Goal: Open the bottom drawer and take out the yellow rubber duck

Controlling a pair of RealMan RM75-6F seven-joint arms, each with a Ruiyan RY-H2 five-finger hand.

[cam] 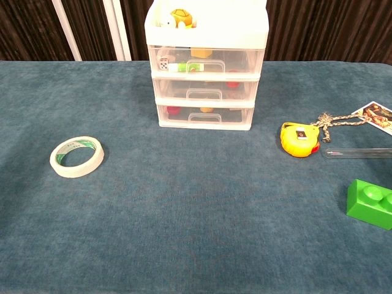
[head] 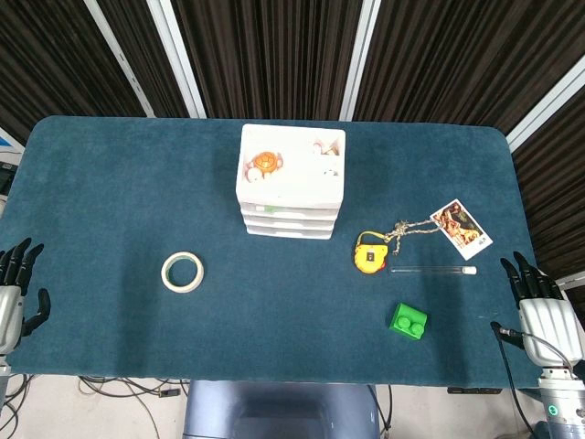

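white plastic three-drawer cabinet [cam: 206, 79]: centre back of the dark teal felt table [head: 110, 201], all drawers closed. bottom drawer [cam: 205, 115]: small yellow object [cam: 207, 109] showing through its clear front, likely the yellow rubber duck. top tray: orange toy turtle [head: 264, 163]. left of cabinet: roll of white tape [cam: 76, 157]. right: yellow tape measure [cam: 299, 139], clear tube [cam: 357, 153], green toy brick [cam: 369, 203], photo card [head: 461, 228]. left hand [head: 16, 285]: at the table's near left edge, fingers apart, holding nothing. right hand [head: 539, 309]: near right edge, likewise.

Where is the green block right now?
The green block sits on the right side of the table in the head view, near the front edge, just below the clear tube and the yellow tape measure.
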